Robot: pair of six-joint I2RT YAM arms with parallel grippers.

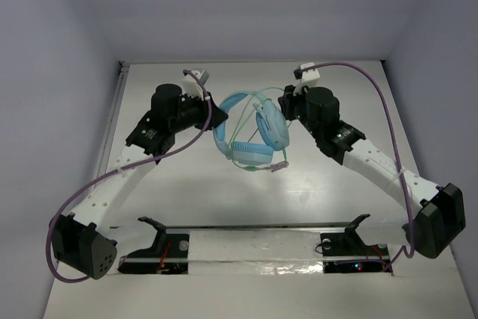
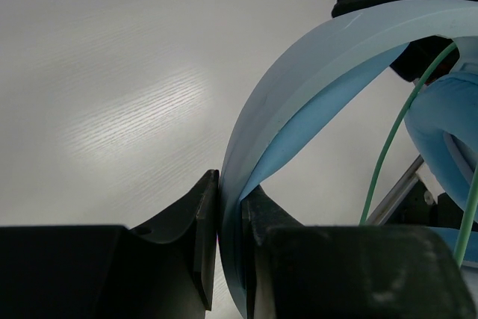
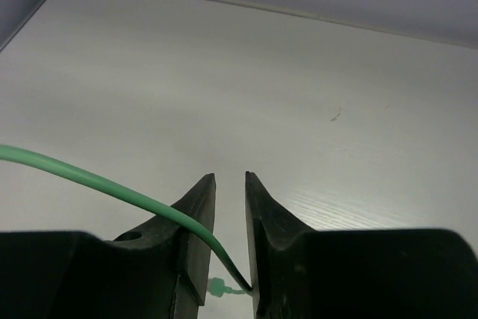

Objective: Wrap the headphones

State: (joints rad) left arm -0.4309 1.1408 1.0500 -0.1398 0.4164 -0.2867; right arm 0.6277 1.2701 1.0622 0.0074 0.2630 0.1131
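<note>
The light blue headphones [image 1: 258,136] are held up above the white table between the two arms, with pale green cable [image 1: 261,167] looped under the earcups. My left gripper [image 1: 214,119] is shut on the left side of the headband; the left wrist view shows the band [image 2: 314,57] pinched between the jaws of that gripper [image 2: 230,184], with cable [image 2: 396,132] beside it. My right gripper [image 1: 284,102] is at the headphones' far right. In the right wrist view its jaws [image 3: 230,177] stand a narrow gap apart, with the cable [image 3: 97,181] crossing the left finger and caught between the pads.
Purple arm cables [image 1: 385,102] arc over both arms. A metal rail with black brackets [image 1: 254,231] runs along the near edge between the arm bases. Walls close the table at the back and the sides.
</note>
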